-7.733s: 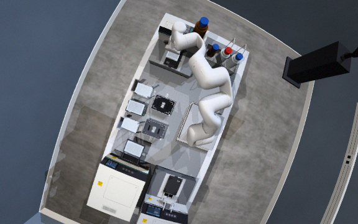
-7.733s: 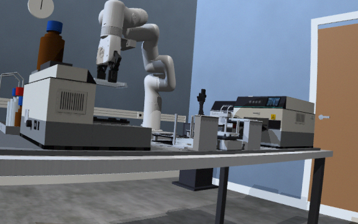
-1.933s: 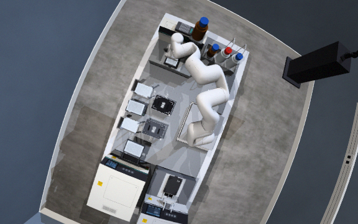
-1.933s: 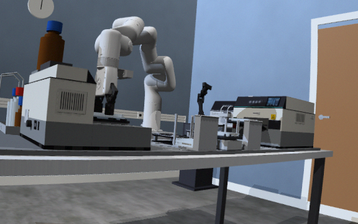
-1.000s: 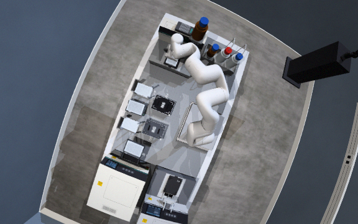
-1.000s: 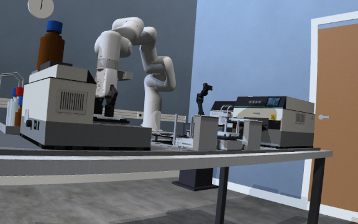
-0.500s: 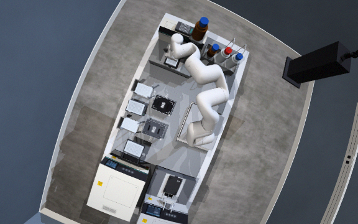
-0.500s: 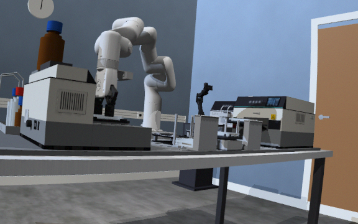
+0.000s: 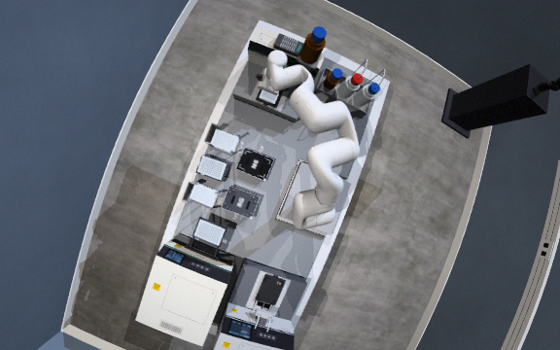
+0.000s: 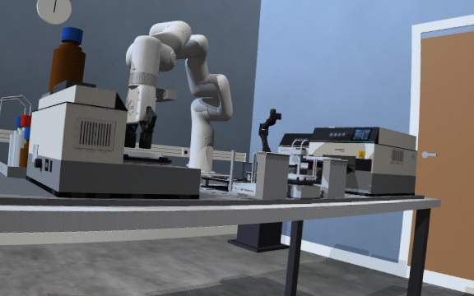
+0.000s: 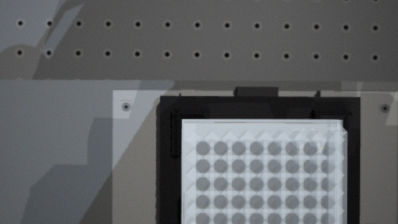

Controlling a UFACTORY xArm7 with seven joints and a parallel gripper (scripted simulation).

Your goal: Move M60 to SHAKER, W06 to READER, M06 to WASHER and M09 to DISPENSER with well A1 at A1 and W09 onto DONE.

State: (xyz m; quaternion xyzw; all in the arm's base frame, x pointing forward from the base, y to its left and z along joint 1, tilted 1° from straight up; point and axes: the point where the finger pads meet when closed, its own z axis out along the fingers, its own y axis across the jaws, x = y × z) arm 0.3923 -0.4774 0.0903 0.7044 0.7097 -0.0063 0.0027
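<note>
A white well plate (image 11: pixel 263 172) lies flat in a black nest (image 11: pixel 167 150) on the deck of the boxy instrument (image 10: pixel 76 136) that carries the brown bottle. It is mostly hidden in the top view (image 9: pixel 267 97). My gripper (image 10: pixel 138 144) hangs straight over this plate with its fingers open and empty, tips just above it. The fingers do not show in the wrist view. Several other white plates (image 9: pixel 212 167) stand in a row along the table's left side. I cannot read any plate or station labels.
Two dark nests (image 9: pixel 256 164) (image 9: pixel 243 200) lie beside the row of plates. Capped bottles in a rack (image 9: pixel 355 83) stand right of the gripper. Two large instruments (image 9: pixel 183 297) (image 9: pixel 267 292) fill the near end. The instrument housing rises close beside the gripper.
</note>
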